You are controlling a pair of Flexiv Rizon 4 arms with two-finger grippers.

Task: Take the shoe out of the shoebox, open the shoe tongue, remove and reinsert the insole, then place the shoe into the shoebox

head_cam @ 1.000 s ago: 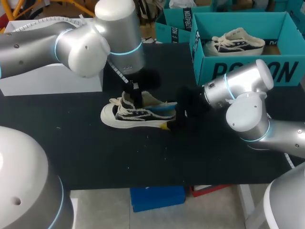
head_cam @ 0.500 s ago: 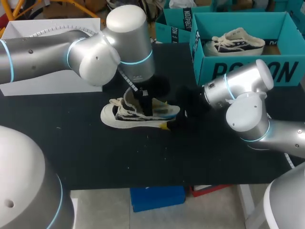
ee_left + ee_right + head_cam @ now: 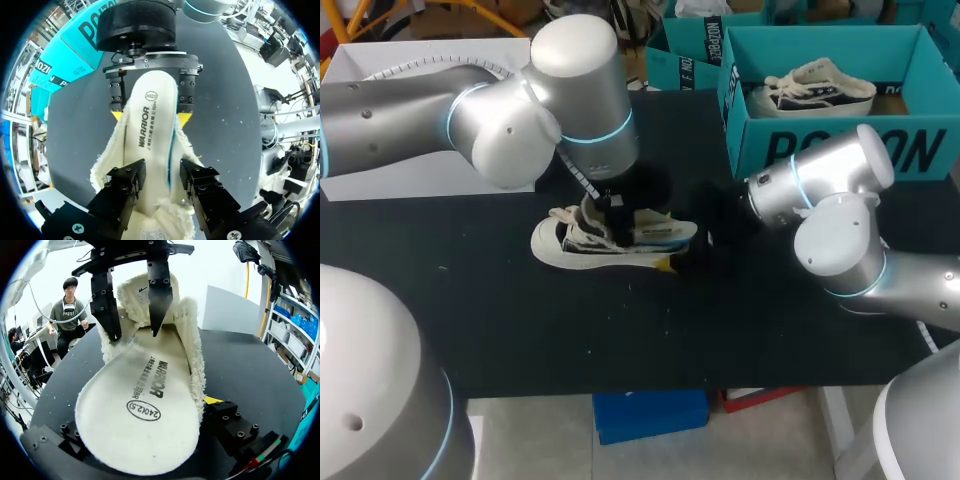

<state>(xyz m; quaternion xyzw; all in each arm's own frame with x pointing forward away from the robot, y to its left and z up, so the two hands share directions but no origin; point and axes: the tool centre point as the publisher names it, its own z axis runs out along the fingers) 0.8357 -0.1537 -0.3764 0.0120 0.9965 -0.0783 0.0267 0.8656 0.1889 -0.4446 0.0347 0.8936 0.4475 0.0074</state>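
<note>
- Your black-and-white canvas shoe [image 3: 590,243] lies on its sole on the black tabletop [image 3: 500,320]. In the head view its long axis runs 9 to 3 o'clock, toe at 9 and heel at 3.
- Your right gripper [image 3: 150,116] sits at the 3 o'clock end, clenched on the heel from both sides. It is the arm nearer the heel and looks to be the anchor.
- Your left gripper [image 3: 162,180] hangs over the shoe's mouth, coming in from about 10 o'clock. The white foam insole [image 3: 152,135] runs through it on the same 9-to-3 line. You cannot tell whether it pinches the insole or only straddles it.
- The insole's front is down inside the shoe, while its heel end juts out toward 3 o'clock, over your right gripper. Seating it likely calls for a push toward 9 o'clock along that axis.
- The teal cardboard shoebox [image 3: 840,150] stands well apart at about 2 o'clock from the shoe, on your right arm's side.
</note>
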